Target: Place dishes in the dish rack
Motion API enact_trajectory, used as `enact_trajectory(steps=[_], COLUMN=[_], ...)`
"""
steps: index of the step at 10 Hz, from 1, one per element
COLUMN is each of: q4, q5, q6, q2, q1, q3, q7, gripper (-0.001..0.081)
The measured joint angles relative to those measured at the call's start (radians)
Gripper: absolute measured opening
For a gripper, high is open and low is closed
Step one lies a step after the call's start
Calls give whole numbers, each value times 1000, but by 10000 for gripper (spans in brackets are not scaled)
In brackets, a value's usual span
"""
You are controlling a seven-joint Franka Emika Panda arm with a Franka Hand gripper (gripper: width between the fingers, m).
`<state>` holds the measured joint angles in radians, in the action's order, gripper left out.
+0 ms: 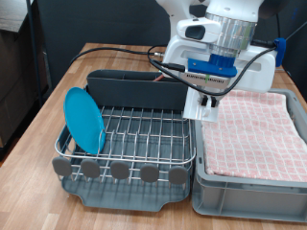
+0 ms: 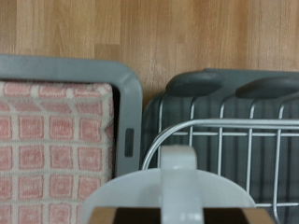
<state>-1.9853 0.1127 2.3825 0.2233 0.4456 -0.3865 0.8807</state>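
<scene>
The light-blue plate [image 1: 83, 120] stands on edge in the silver wire dish rack [image 1: 144, 134], at the exterior view's left end of it. My gripper [image 1: 205, 99] hangs over the rack's right edge, next to the crate, shut on the small white mug [image 1: 202, 108]. In the wrist view the mug [image 2: 177, 191] fills the lower middle with its handle showing, above the rack's wires [image 2: 243, 149]. The wooden spoon is not in view.
The grey crate lined with pink-checked cloth [image 1: 251, 126] sits against the rack's right side; it also shows in the wrist view [image 2: 56, 140]. A grey cutlery bin [image 1: 134, 88] runs along the rack's far side. Round grey discs [image 1: 120, 171] line its near edge. Black cables hang from the arm.
</scene>
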Motion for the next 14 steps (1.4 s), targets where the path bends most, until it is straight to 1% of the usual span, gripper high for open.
enact_trajectory(steps=[3, 6, 8, 11, 14], q4=[88, 165, 203, 243, 296], q5=[-49, -81, -95, -119, -160], q6=[-52, -65, -69, -69, -72], q2=[60, 126, 160, 202, 256], q1=[-29, -52, -63, -76, -108], q3=[0, 2, 5, 9, 26], q7=[-63, -97, -106, -123, -173], gripper=[72, 72, 72, 72, 72])
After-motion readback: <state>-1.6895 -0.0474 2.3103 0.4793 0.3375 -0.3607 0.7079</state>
